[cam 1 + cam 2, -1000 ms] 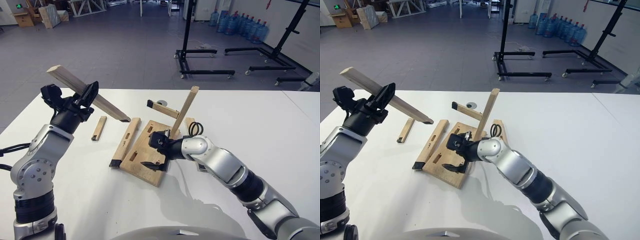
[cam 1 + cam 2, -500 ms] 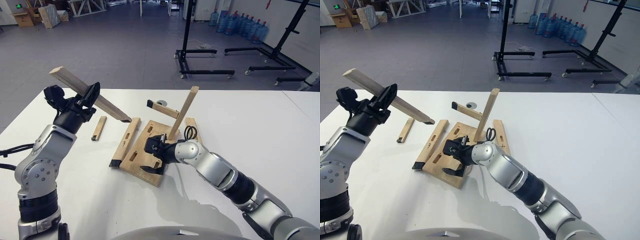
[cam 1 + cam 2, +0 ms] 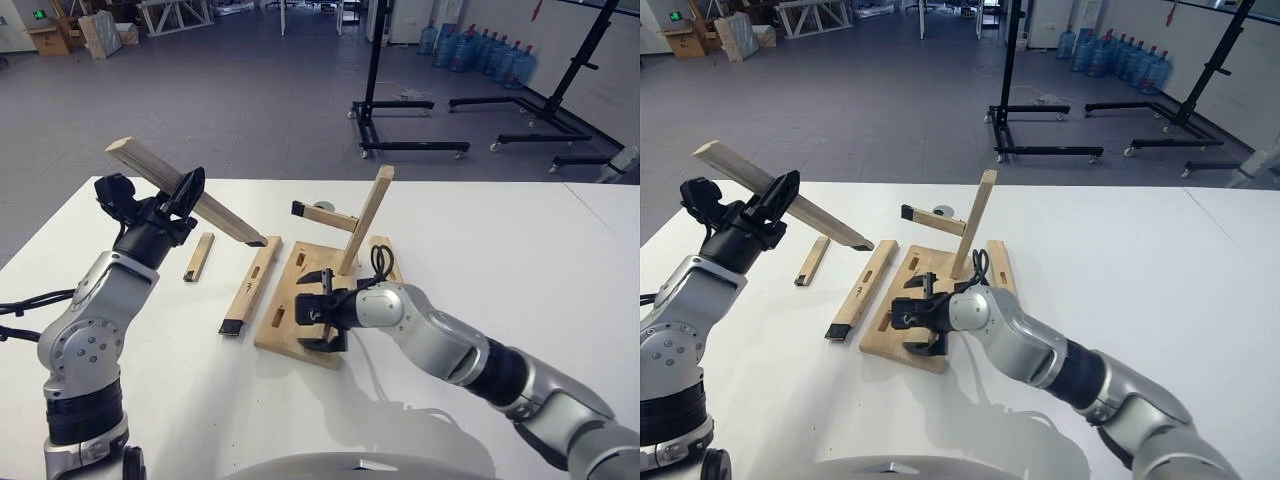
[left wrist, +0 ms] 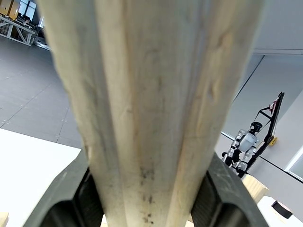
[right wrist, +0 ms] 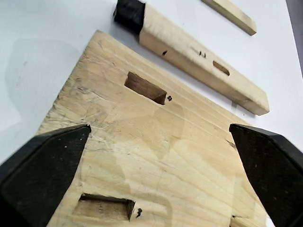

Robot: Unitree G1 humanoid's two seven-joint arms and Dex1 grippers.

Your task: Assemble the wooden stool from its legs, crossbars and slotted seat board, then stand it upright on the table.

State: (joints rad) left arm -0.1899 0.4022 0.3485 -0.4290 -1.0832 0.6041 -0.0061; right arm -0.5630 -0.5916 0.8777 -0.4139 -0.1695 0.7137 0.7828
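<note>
Holds a leg (image 3: 225,219) aloft at 10 o'clock in the left end effector (image 3: 176,200). Spreads the right end effector (image 3: 306,312) wide over the board (image 3: 274,339), flat on the table (image 3: 500,250). Shows a second leg (image 3: 366,220) tilted at the board's 1 o'clock and a third leg (image 3: 252,285) at 9, its marks unreadable.

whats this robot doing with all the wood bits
It is building a wooden stool. The left gripper holds a raised leg above the table. The right gripper is open over the near end of the seat board, which lies flat with an upright leg already standing in it. A loose leg and a short crossbar lie to the board's left.
</note>
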